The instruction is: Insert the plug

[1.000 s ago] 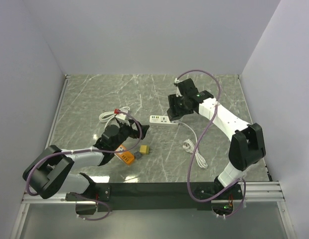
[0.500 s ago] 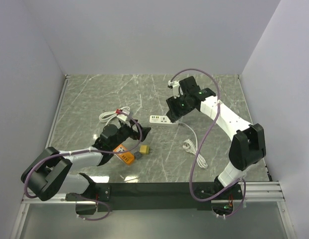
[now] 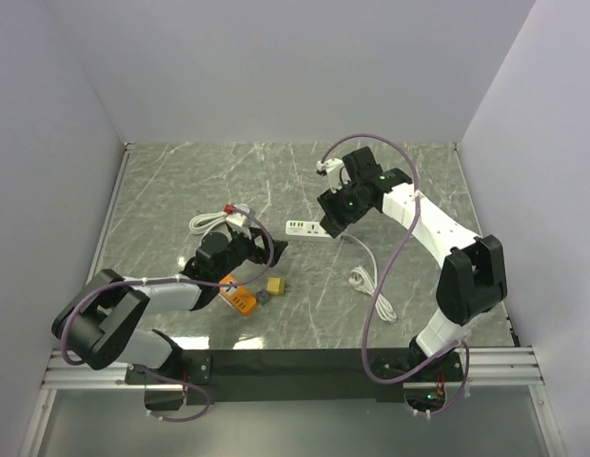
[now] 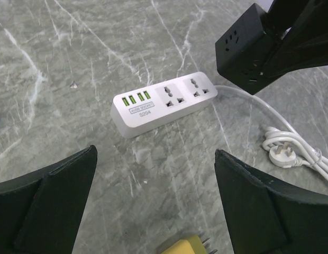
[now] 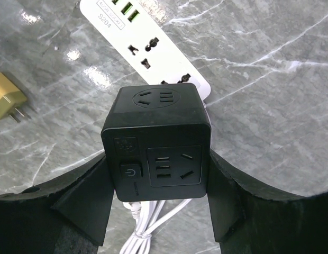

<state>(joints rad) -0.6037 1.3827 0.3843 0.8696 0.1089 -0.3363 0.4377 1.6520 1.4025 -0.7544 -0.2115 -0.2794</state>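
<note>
My right gripper (image 5: 157,166) is shut on a black socket cube (image 5: 156,143), one finger on each side wall. It holds the cube just above the right end of the white power strip (image 5: 148,50). In the top view the cube (image 3: 335,211) hangs over the strip (image 3: 304,228). My left gripper (image 4: 154,159) stands wide open and empty, low over the table and facing the strip (image 4: 164,103). A yellow plug (image 4: 182,247) with metal pins lies just below that open gap, and shows again (image 3: 274,285) in the top view.
The strip's white cord ends in a white plug (image 3: 360,278) to the right. An orange block (image 3: 240,299) and a small grey piece (image 3: 263,297) lie beside the yellow plug. A coiled white cable (image 3: 211,221) lies at the left.
The right wrist has turned and shifted slightly left with the cube still in its grip. The left gripper has edged a little towards the strip and stays open.
</note>
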